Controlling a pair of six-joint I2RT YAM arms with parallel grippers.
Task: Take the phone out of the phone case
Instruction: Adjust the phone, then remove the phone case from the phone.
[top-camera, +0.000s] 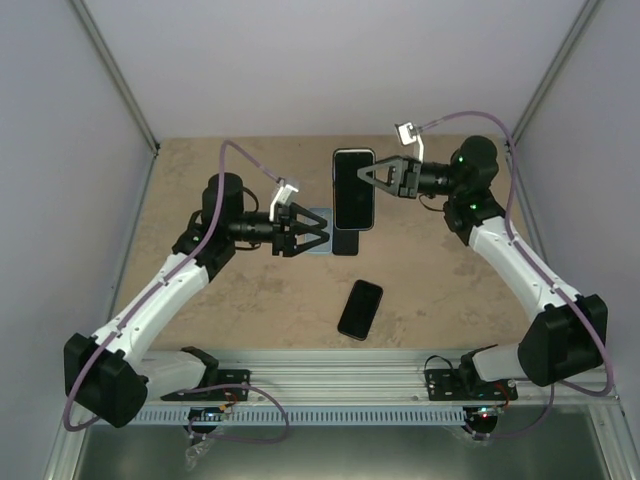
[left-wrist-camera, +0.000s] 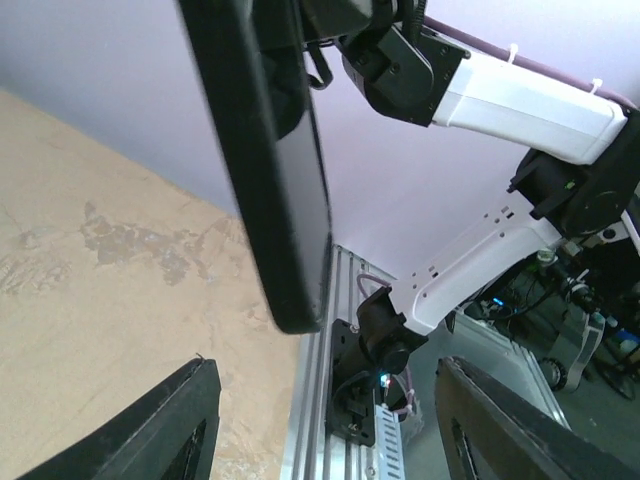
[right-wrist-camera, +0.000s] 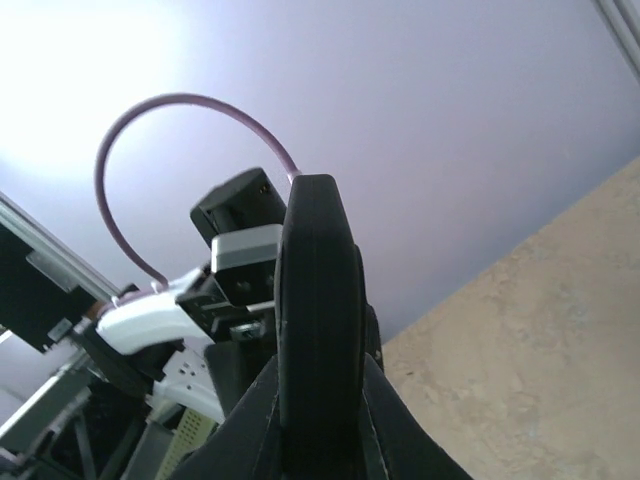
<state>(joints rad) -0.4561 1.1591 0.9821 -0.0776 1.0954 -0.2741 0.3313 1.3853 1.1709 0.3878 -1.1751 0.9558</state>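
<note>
Holding the black phone case (top-camera: 354, 188) up off the table, the right gripper (top-camera: 362, 172) is clamped tight on its right edge, and the glossy phone (left-wrist-camera: 292, 170) looks seated inside the rim. The left gripper (top-camera: 322, 232) hangs just near-left of it with its fingers spread wide. Another dark handset (top-camera: 360, 309) lies flat nearer the bases.

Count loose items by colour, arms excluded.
Black phones: 2, the held phone in the right gripper fingers, the table phone lying flat.
Light blue: 1, flat piece, partly hidden.
Total: 3. Dark patch beneath held phone: cannot tell, uncounted.
</note>
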